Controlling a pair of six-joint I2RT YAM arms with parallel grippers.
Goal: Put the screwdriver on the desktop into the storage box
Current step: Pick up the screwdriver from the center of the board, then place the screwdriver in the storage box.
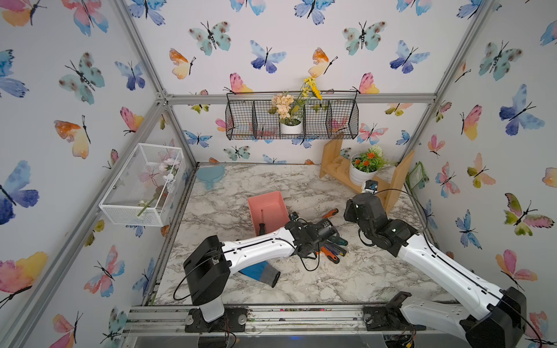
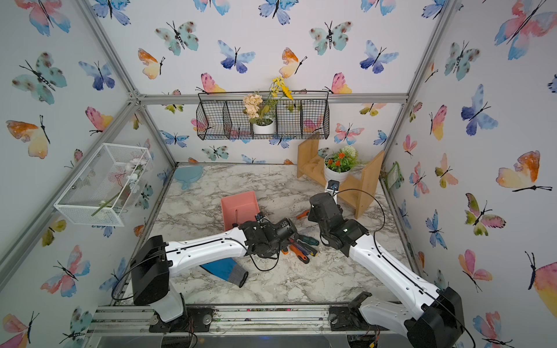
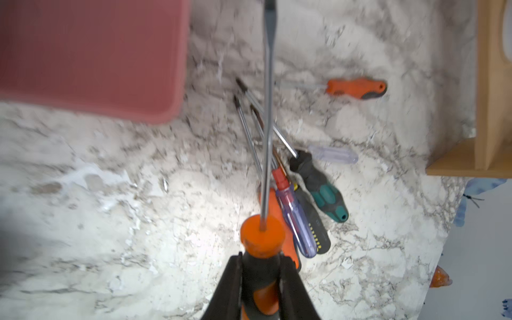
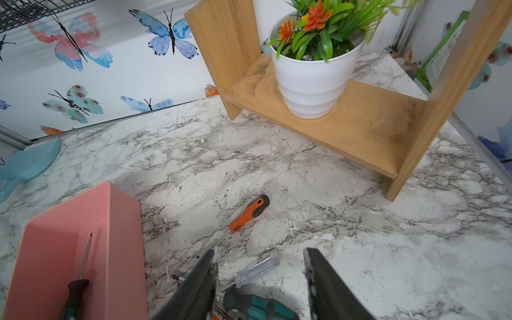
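My left gripper (image 3: 260, 266) is shut on the black-and-orange handle of a screwdriver (image 3: 262, 235). Its long shaft (image 3: 267, 110) points out over a pile of several screwdrivers (image 3: 302, 199) on the marble desktop (image 1: 331, 280). The salmon-pink storage box (image 1: 265, 195) (image 3: 91, 55) stands just beyond and to one side of the shaft's tip. A dark-handled screwdriver (image 4: 74, 293) lies inside the box. My right gripper (image 4: 260, 250) hangs open and empty over the pile's far edge. An orange screwdriver (image 4: 249, 213) lies apart from the pile.
A blue and grey glove (image 1: 259, 271) lies under the left arm. A wooden shelf (image 1: 398, 177) with a white flower pot (image 1: 361, 176) stands at the back right. A blue hand mirror (image 1: 210, 174) lies at the back left. A white mesh basket (image 1: 144, 183) and a black wire basket (image 1: 292, 117) hang on the walls.
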